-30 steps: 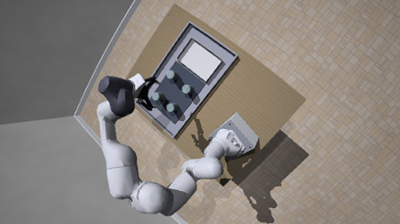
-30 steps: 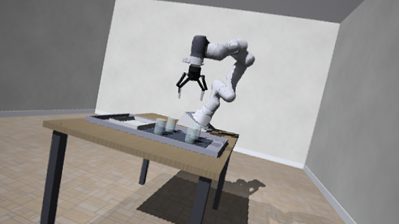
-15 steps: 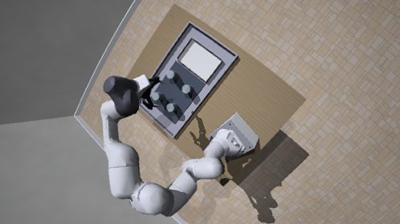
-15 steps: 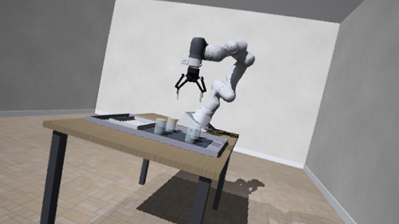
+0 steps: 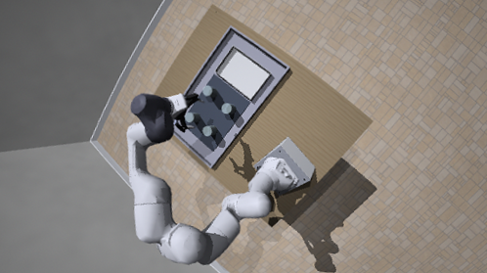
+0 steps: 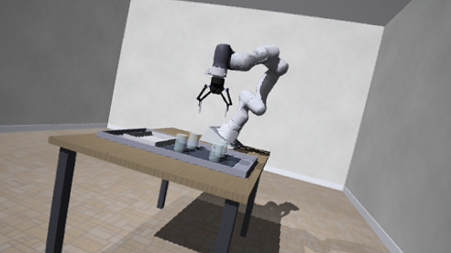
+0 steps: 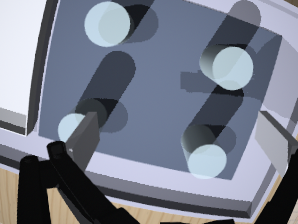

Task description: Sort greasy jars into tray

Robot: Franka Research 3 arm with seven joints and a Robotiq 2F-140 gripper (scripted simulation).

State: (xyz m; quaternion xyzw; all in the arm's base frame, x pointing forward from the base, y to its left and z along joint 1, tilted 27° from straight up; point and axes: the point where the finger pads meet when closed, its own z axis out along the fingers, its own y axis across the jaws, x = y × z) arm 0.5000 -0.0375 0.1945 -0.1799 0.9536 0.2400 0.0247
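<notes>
Four pale jars stand mouth down on the dark mat [image 5: 236, 98] [image 7: 155, 100]. Beside the white tray [image 5: 244, 74] [image 6: 151, 138] [image 7: 15, 60] are one jar [image 5: 208, 91] [image 6: 181, 143] [image 7: 72, 130] and another jar [image 5: 228, 108] [image 6: 193, 140] [image 7: 107, 24]. Farther from the tray are a third jar [image 5: 192, 118] [image 6: 216, 152] [image 7: 207, 161] and the fourth jar [image 5: 210, 131] [image 7: 232, 68]. The tray holds no jar. My gripper [image 5: 189, 113] [image 6: 212, 112] [image 7: 179, 126] is wide open and empty, well above the jars. In the wrist view its left finger partly hides the first jar. Grease cannot be seen.
The lilac-grey table top [image 5: 239, 43] [image 7: 150, 171] has a raised rim around the mat and tray. It lies on a wooden table [image 5: 307, 112] [image 6: 131, 158]. The arm's base [image 5: 289, 159] stands on the wooden table.
</notes>
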